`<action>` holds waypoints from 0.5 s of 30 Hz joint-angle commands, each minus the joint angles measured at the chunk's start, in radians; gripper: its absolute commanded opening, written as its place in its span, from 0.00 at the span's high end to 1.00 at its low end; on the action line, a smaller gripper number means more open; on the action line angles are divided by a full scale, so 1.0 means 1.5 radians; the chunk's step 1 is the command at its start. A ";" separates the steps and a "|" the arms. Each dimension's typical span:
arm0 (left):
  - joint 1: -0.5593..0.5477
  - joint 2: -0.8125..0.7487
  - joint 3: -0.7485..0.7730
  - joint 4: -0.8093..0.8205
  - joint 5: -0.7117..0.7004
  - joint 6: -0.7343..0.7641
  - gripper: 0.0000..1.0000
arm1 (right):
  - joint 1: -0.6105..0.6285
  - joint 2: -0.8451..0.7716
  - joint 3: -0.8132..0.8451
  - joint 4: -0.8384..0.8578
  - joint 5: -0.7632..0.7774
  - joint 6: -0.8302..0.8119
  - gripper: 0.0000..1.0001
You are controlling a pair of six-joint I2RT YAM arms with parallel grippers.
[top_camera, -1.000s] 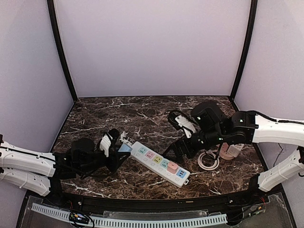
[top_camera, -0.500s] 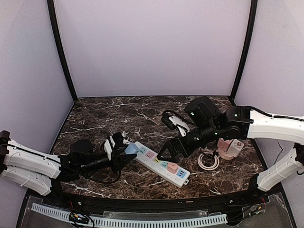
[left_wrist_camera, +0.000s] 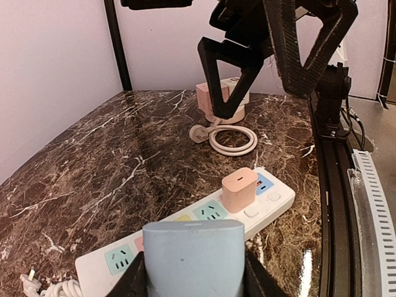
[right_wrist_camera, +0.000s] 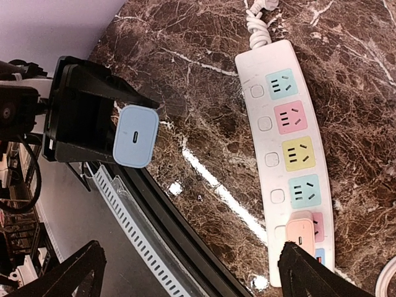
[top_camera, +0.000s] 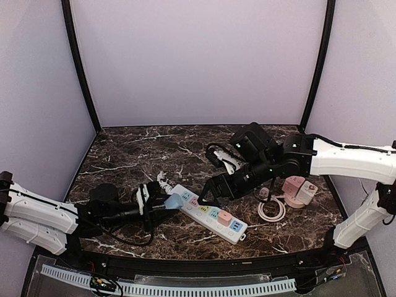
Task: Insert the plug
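- Dark marbled tabletop [top_camera: 124, 154] inside pale lilac walls was what I had to work on, with the white power strip [top_camera: 207, 212] lying slantwise near the front edge.
- Over the last second I watched the left arm stretch out along the table. The left gripper [top_camera: 166, 202] had carried the pale blue plug [top_camera: 172, 201] from short of the strip up to its left end.
- That gripper was clamped narrowly on the plug's two sides. In its own wrist view the plug [left_wrist_camera: 193, 257] filled the lower frame between the fingers [left_wrist_camera: 133, 281].
- Meanwhile the right arm had swung leftward, away from the coiled white cable [top_camera: 271, 210] and the pink cube adapter [top_camera: 297, 190]. The right gripper [top_camera: 210, 190] hung over the middle of the strip with its jaws spread wide and nothing in them.
- From the right wrist view, the plug [right_wrist_camera: 135, 136] sat off the strip's end and was not yet in any socket.
- A pink plug [top_camera: 224, 217] already occupied one socket toward the far end; the four coloured sockets nearer the blue plug were free.
- I judged the approach nearly finished: what remained was handing the plug to the right gripper, lining the prongs over a free socket and pressing down.
- I couldn't see the prongs, so their alignment was unknown, and I expected the right gripper would need to take the plug from the left one.
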 commanded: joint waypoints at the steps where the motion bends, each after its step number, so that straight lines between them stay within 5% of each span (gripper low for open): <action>1: -0.008 0.015 0.016 0.002 0.047 0.009 0.99 | -0.003 0.020 0.025 0.005 -0.018 0.033 0.04; 15: -0.024 0.044 0.039 0.014 0.036 0.007 0.99 | -0.001 0.068 0.016 0.105 -0.103 0.125 0.20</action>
